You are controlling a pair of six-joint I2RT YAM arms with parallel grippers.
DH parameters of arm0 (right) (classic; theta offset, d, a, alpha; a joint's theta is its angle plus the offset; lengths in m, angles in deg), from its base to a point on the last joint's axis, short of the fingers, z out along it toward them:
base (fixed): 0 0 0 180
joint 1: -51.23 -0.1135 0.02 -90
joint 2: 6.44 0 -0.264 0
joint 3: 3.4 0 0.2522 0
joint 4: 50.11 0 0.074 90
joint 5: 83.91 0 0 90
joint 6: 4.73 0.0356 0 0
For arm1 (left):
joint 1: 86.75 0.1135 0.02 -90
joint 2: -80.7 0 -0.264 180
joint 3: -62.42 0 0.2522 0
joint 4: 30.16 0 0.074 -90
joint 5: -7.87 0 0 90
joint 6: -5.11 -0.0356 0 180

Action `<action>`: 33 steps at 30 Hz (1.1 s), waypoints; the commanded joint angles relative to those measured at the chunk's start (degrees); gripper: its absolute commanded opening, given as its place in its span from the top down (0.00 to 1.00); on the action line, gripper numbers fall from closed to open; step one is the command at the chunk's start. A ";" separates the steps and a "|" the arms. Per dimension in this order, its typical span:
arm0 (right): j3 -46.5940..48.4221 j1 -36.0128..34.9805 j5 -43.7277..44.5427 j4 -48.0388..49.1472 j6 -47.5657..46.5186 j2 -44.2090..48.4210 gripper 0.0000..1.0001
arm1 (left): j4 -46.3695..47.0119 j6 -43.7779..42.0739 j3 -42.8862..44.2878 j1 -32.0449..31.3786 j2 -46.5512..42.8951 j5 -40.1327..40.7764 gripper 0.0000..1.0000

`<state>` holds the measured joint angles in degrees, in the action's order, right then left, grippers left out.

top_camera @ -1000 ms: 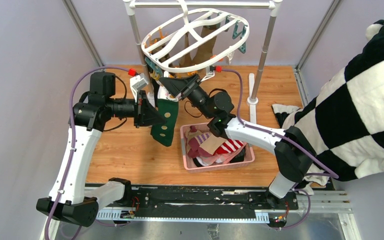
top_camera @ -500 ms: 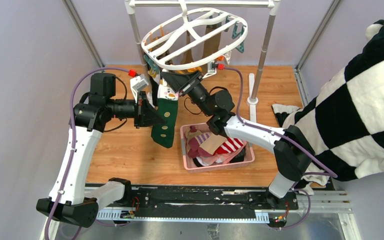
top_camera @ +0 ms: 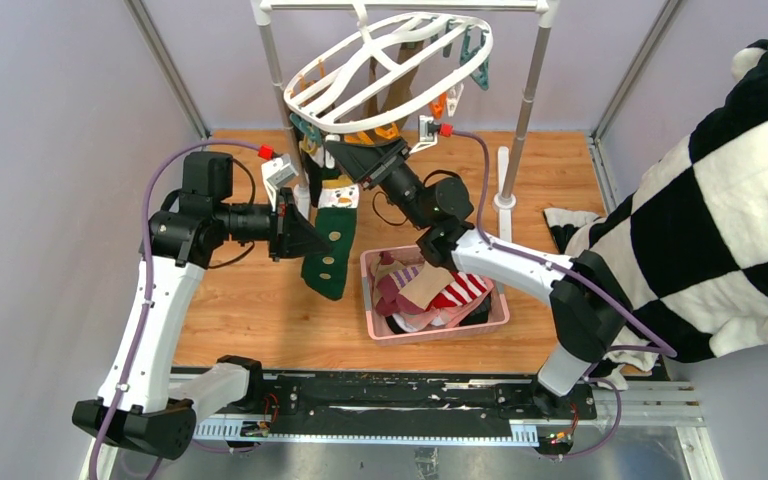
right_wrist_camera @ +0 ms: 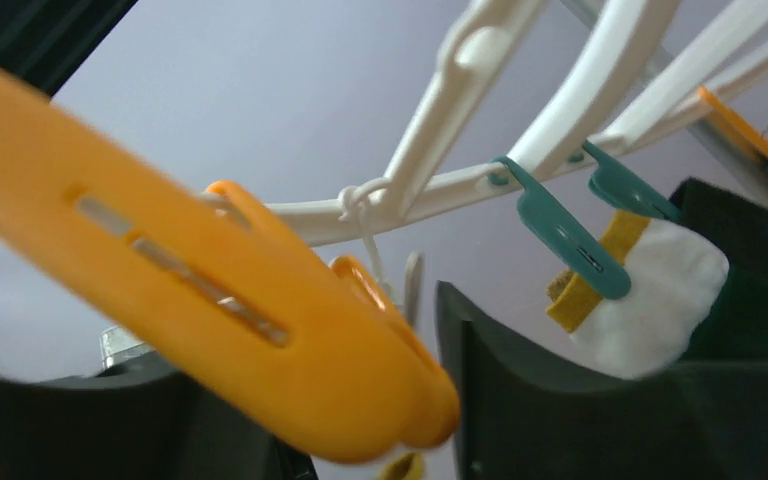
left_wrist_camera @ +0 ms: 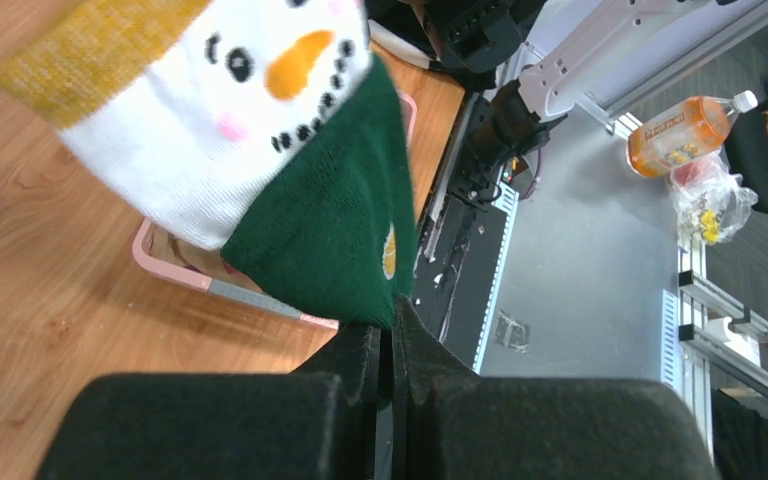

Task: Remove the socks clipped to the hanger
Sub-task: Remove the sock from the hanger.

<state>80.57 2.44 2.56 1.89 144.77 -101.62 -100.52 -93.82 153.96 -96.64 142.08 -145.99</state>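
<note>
The white oval hanger (top_camera: pixel 332 112) hangs tilted from the rack, with orange and teal clips. A green sock with a snowman face (top_camera: pixel 328 255) hangs from my left gripper, its mustard cuff free of the clips. My left gripper (top_camera: pixel 300 235) is shut on the sock's green edge (left_wrist_camera: pixel 360 250). My right gripper (top_camera: pixel 360 160) is raised under the hanger's front rim (right_wrist_camera: pixel 480 60), open, with an orange clip (right_wrist_camera: pixel 260 320) between its fingers (right_wrist_camera: pixel 560 400). Brown socks (top_camera: pixel 400 95) hang further back on the hanger.
A pink slotted basket (top_camera: pixel 500 312) with several loose socks stands on the wooden table right of the green sock. The grey pole rack (top_camera: pixel 530 90) stands behind. A large black-and-white checked plush cloth (top_camera: pixel 720 200) fills the right side.
The hanger has tilted more steeply, its right side higher. My right gripper has risen a little towards its front clips. My left gripper still holds the green sock, shifted slightly.
</note>
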 commanded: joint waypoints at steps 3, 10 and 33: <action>-8.63 1.33 -3.34 -2.24 -2.61 6.55 0.16 | -0.95 -2.23 -2.21 -0.48 -3.04 1.79 1.00; -21.41 1.33 -4.52 -5.26 -7.61 16.94 0.05 | -0.97 -2.82 -2.50 -0.48 -3.29 1.91 1.00; -14.13 -9.03 -31.12 -38.65 -66.79 24.49 0.00 | -0.97 -1.79 -7.63 -0.57 -9.51 -0.48 1.00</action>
<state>62.76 -5.78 -19.84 -29.74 86.72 -74.76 -101.29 -95.80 146.13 -96.70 134.13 -145.16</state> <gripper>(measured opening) 0.999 0.022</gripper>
